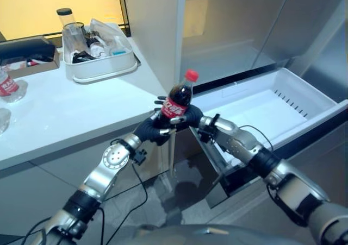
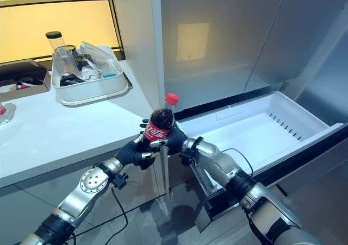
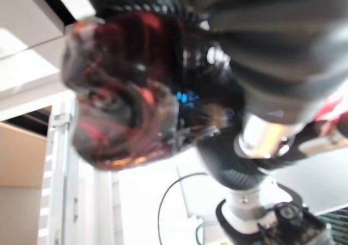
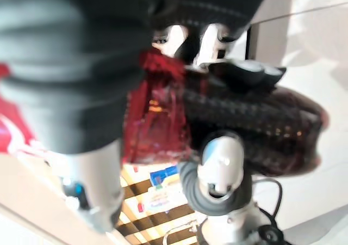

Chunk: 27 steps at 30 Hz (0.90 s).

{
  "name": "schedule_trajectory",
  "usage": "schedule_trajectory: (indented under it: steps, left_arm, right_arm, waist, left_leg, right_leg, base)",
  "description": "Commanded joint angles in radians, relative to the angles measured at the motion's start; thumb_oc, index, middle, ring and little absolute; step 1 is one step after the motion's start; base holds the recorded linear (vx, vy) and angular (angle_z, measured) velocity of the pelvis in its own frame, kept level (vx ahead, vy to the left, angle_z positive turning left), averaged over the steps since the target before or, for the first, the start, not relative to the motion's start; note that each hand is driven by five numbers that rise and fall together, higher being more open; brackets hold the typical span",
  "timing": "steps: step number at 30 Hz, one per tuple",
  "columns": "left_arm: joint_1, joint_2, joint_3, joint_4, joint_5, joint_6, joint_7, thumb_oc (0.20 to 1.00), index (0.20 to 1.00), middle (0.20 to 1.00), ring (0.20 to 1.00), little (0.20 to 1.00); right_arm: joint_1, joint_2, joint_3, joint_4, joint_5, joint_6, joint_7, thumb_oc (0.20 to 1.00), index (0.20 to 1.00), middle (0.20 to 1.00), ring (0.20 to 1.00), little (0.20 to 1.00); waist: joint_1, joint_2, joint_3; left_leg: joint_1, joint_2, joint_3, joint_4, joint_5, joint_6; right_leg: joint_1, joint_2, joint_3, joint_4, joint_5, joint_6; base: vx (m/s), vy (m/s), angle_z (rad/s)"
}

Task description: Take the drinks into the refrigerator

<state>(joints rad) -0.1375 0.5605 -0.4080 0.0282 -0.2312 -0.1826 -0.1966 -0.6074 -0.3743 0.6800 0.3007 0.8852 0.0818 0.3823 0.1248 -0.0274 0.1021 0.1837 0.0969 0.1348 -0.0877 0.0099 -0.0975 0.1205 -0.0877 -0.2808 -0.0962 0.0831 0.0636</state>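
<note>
A cola bottle (image 1: 179,99) with a red cap and red label is held tilted in the air, just off the counter's corner. My left hand (image 1: 149,130) wraps its lower part from the left, fingers curled round it below the label. My right hand (image 1: 191,117) is open around the same bottle (image 2: 159,123) from the right, so both hands meet around it. Its dark base (image 3: 119,93) shows close up in the left wrist view, and the red label (image 4: 157,120) in the right wrist view. The white refrigerator drawer (image 1: 307,120) stands pulled out and empty just to the right of the hands.
A white counter (image 1: 70,114) runs along the left. On it sit a white tray (image 1: 103,70) of jars and bags, a dark box (image 1: 27,49) and a second red-labelled bottle (image 1: 8,86) at the far left. Grey refrigerator doors (image 1: 244,17) rise behind the drawer.
</note>
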Motion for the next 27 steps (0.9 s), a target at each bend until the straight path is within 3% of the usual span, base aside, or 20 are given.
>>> schedule_trajectory:
  steps: [1, 6, 7, 10, 19, 21, 22, 23, 24, 27]
  left_arm:
    - [-0.217, -0.088, -0.151, -0.130, -0.008, -0.105, -0.061, 0.200, 0.200, 0.200, 0.200, 0.200]
    - [-0.199, -0.082, -0.140, -0.135, 0.003, -0.108, -0.053, 0.200, 0.200, 0.200, 0.200, 0.200]
    - [-0.196, -0.087, -0.138, -0.133, 0.003, -0.107, -0.044, 0.200, 0.200, 0.200, 0.200, 0.200]
    - [-0.185, -0.098, -0.131, -0.131, -0.003, -0.102, -0.027, 0.200, 0.200, 0.200, 0.200, 0.200]
    - [-0.118, -0.128, -0.096, -0.119, -0.035, -0.090, 0.005, 0.216, 0.216, 0.216, 0.216, 0.216]
    - [-0.102, -0.133, -0.090, -0.108, -0.040, -0.088, 0.012, 0.351, 0.351, 0.351, 0.351, 0.351]
    - [-0.089, -0.135, -0.086, -0.107, -0.048, -0.083, 0.012, 0.580, 0.580, 0.580, 0.580, 0.580]
    - [-0.088, -0.135, -0.086, -0.107, -0.048, -0.083, 0.012, 0.718, 0.718, 0.718, 0.718, 0.718]
    - [-0.081, -0.136, -0.085, -0.105, -0.055, -0.080, 0.010, 1.000, 1.000, 1.000, 1.000, 1.000]
    - [-0.045, -0.154, -0.070, -0.081, -0.093, -0.063, 0.017, 1.000, 1.000, 1.000, 1.000, 1.000]
  right_arm:
    - [-0.176, 0.191, 0.061, -0.036, 0.015, -0.050, 0.036, 1.000, 1.000, 1.000, 1.000, 1.000]
    - [-0.159, 0.165, 0.032, -0.034, -0.003, -0.072, 0.020, 1.000, 1.000, 1.000, 1.000, 1.000]
    - [-0.156, 0.169, 0.011, -0.004, -0.044, -0.106, -0.020, 0.200, 0.200, 0.200, 0.200, 0.200]
    - [-0.138, 0.183, -0.036, 0.031, -0.120, -0.144, -0.084, 0.200, 0.200, 0.200, 0.200, 0.200]
    - [-0.074, 0.200, -0.102, 0.008, -0.175, -0.168, -0.128, 0.200, 0.200, 0.200, 0.200, 0.200]
    - [-0.065, 0.199, -0.112, 0.008, -0.174, -0.170, -0.137, 0.200, 0.200, 0.200, 0.200, 0.200]
    - [-0.058, 0.196, -0.118, 0.009, -0.174, -0.172, -0.141, 0.200, 0.200, 0.200, 0.200, 0.200]
    - [-0.058, 0.196, -0.118, 0.009, -0.175, -0.171, -0.141, 0.200, 0.200, 0.200, 0.200, 0.200]
    - [-0.057, 0.194, -0.119, 0.008, -0.176, -0.172, -0.143, 0.200, 0.200, 0.200, 0.200, 0.200]
    - [-0.043, 0.187, -0.127, 0.008, -0.187, -0.173, -0.153, 0.200, 0.200, 0.200, 0.200, 0.200]
  waist:
    - [-0.001, -0.015, -0.010]
    - [-0.006, -0.013, -0.010]
    - [-0.008, -0.012, -0.011]
    - [-0.010, -0.009, -0.010]
    - [-0.006, -0.007, -0.004]
    - [-0.004, -0.007, -0.003]
    - [-0.003, -0.008, -0.002]
    - [-0.003, -0.008, -0.003]
    - [-0.002, -0.008, -0.003]
    - [-0.001, -0.007, 0.000]
  left_leg:
    - [-0.005, -0.043, -0.026, 0.000, -0.042, 0.025]
    - [-0.005, -0.042, -0.028, 0.000, -0.042, 0.024]
    - [-0.005, -0.042, -0.027, 0.000, -0.043, 0.024]
    - [-0.003, -0.042, -0.023, 0.000, -0.043, 0.026]
    - [-0.007, -0.044, -0.027, 0.000, -0.043, 0.030]
    - [-0.008, -0.044, -0.028, 0.000, -0.043, 0.030]
    - [-0.009, -0.045, -0.029, 0.000, -0.043, 0.031]
    - [-0.009, -0.045, -0.029, 0.000, -0.043, 0.031]
    - [-0.010, -0.046, -0.028, 0.000, -0.043, 0.031]
    - [-0.011, -0.046, -0.027, 0.000, -0.043, 0.033]
  right_leg:
    - [0.082, -0.009, -0.023, 0.015, -0.063, 0.046]
    - [0.082, -0.009, -0.024, 0.015, -0.062, 0.046]
    - [0.083, -0.008, -0.023, 0.013, -0.062, 0.045]
    - [0.083, -0.008, -0.021, 0.013, -0.061, 0.046]
    - [0.081, -0.011, -0.025, 0.014, -0.058, 0.048]
    - [0.081, -0.011, -0.026, 0.013, -0.058, 0.048]
    - [0.080, -0.012, -0.025, 0.013, -0.057, 0.048]
    - [0.080, -0.012, -0.025, 0.013, -0.057, 0.048]
    - [0.080, -0.012, -0.025, 0.012, -0.057, 0.049]
    - [0.078, -0.014, -0.024, 0.012, -0.055, 0.049]
  base:
    - [0.00, 0.000, 0.00]
    - [0.00, 0.000, 0.00]
    - [0.00, 0.000, 0.00]
    - [0.00, 0.000, 0.00]
    - [0.00, 0.000, 0.00]
    - [0.00, 0.000, 0.00]
    - [0.00, 0.000, 0.00]
    - [0.00, 0.000, 0.00]
    - [0.00, 0.000, 0.00]
    - [0.00, 0.000, 0.00]
